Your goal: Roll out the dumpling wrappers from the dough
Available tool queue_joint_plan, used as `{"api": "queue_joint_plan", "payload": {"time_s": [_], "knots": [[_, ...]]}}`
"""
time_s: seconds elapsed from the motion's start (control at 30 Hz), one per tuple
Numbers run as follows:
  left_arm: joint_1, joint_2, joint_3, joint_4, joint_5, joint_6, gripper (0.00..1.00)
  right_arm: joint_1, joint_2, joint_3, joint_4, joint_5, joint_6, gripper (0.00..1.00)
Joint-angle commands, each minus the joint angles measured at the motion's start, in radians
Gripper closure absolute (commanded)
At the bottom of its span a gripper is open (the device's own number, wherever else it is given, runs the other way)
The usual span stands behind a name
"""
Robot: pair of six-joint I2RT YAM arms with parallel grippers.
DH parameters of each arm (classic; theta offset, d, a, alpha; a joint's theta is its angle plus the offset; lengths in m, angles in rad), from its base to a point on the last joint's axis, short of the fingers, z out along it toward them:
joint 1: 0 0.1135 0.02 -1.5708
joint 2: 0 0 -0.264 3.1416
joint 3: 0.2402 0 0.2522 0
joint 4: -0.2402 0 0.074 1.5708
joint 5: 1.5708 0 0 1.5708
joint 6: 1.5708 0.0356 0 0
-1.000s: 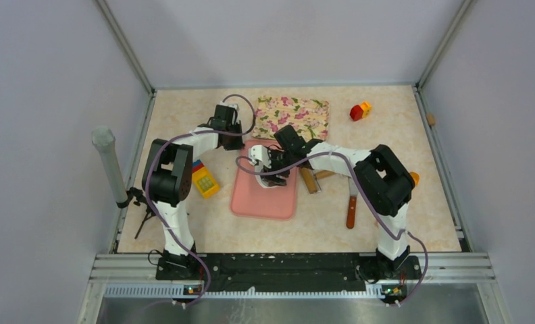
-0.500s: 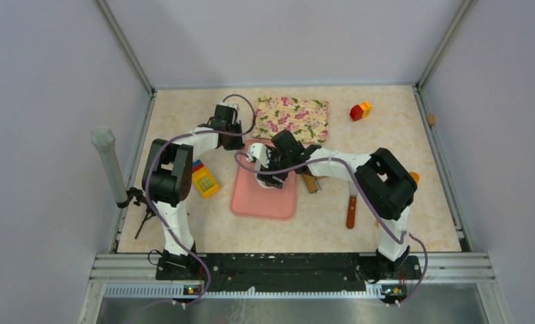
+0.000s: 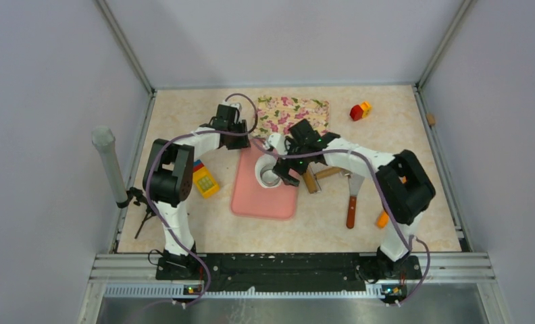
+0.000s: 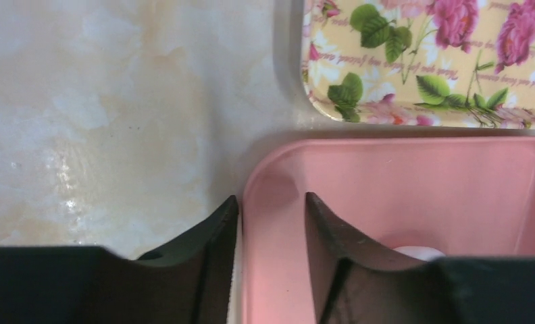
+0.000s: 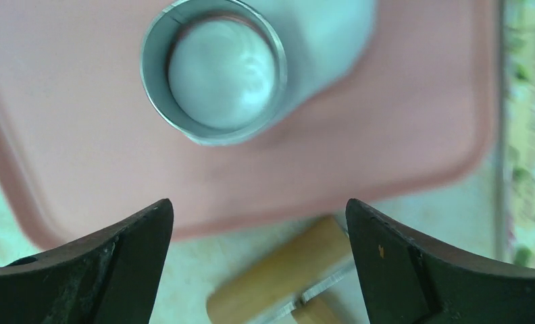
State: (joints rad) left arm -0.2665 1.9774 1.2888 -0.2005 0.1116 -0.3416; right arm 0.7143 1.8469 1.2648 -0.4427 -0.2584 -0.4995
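The silver ring cutter (image 3: 270, 178) stands on the dough (image 3: 261, 170), a flattened white sheet on the pink mat (image 3: 265, 199). In the right wrist view the ring cutter (image 5: 213, 71) encloses a round white dumpling wrapper (image 5: 221, 74), and the rest of the dough (image 5: 325, 30) spreads past it. My right gripper (image 3: 286, 165) is open and empty, just right of the ring, over the mat's right edge (image 5: 259, 229). My left gripper (image 3: 240, 139) is partly open over the mat's far left rim (image 4: 271, 223). A sliver of dough (image 4: 417, 253) shows by its right finger.
A wooden-handled tool (image 3: 311, 179) lies just right of the mat, under my right gripper (image 5: 285, 270). A knife (image 3: 350, 202) and an orange piece (image 3: 382, 219) lie further right. A floral tray (image 3: 292, 116) sits behind the mat. A yellow block (image 3: 205, 181) lies left.
My right gripper was down over the ring cutter; it has let go, lifted and drawn back to the right, leaving the ring on the dough. The left gripper has partly opened.
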Motion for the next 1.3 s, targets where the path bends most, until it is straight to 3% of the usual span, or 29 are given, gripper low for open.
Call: {"api": "queue_joint_plan", "payload": {"time_s": [0.0,0.1,0.23,0.37,0.5,0.7,1.03,1.27], "knots": [[0.0,0.034,-0.024,-0.065,-0.018,0.01,0.52,-0.114,-0.209,0.052,-0.113,-0.131,0.007,0.04],[0.0,0.012,-0.025,-0.066,-0.015,0.007,0.44,-0.199,-0.314,-0.016,-0.138,-0.155,-0.005,0.04],[0.0,-0.011,-0.033,-0.078,-0.036,0.004,0.44,-0.332,-0.413,-0.167,-0.146,-0.08,0.015,0.04],[0.003,-0.018,-0.027,-0.12,-0.053,-0.003,0.47,-0.435,-0.476,-0.299,-0.167,0.016,0.036,0.1],[0.006,-0.039,-0.01,-0.166,-0.033,0.001,0.49,-0.45,-0.51,-0.373,-0.219,0.125,0.034,0.14],[0.006,-0.128,0.035,-0.205,-0.024,0.009,0.45,-0.455,-0.508,-0.386,-0.272,0.126,0.085,0.23],[0.006,-0.335,0.107,-0.229,-0.089,0.056,0.29,-0.458,-0.353,-0.428,-0.247,0.2,0.05,0.24],[0.009,-0.413,0.115,-0.244,-0.139,0.099,0.27,-0.457,-0.295,-0.449,-0.206,0.234,0.082,0.28]]}}
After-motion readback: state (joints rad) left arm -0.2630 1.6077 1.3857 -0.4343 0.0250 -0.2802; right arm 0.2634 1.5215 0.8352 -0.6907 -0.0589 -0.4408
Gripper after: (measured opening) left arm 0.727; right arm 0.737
